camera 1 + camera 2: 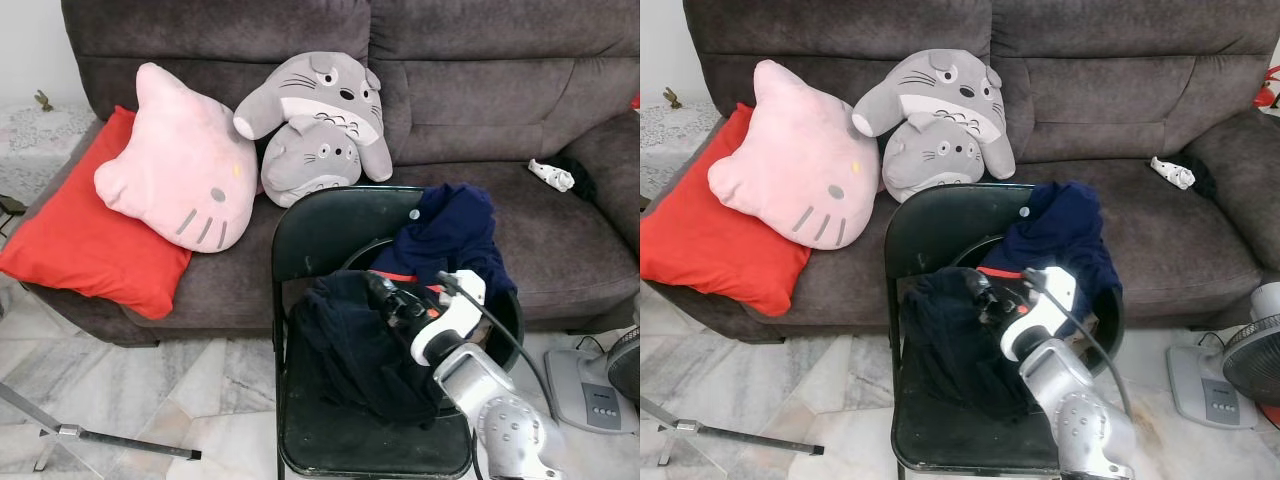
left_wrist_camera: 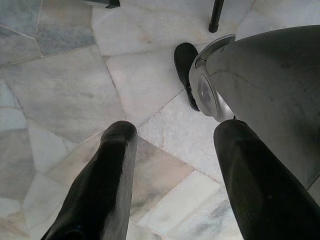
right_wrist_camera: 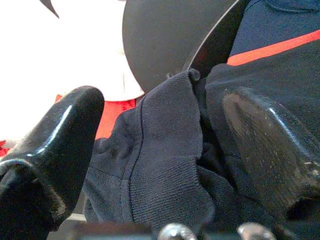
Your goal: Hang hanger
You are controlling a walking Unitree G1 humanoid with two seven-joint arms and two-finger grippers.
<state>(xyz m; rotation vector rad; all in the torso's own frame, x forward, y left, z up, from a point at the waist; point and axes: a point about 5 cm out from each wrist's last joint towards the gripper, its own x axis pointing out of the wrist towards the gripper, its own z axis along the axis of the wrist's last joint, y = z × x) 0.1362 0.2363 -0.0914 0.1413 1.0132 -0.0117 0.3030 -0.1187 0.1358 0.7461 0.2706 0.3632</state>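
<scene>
a red cushion (image 1: 80, 245) and a pink cat pillow (image 1: 180, 165) lie at the left of the sofa (image 1: 500, 70), with two grey plush toys (image 1: 320, 125) beside them. the left gripper (image 2: 170, 165) hangs spread apart above the marble floor (image 2: 65, 85). on the black folding chair (image 1: 330, 225) lies a heap of dark clothes (image 1: 360, 340) (no hanger can be made out). the right gripper (image 3: 160, 145) stands apart around a ribbed cuff of that heap, not clenched.
</scene>
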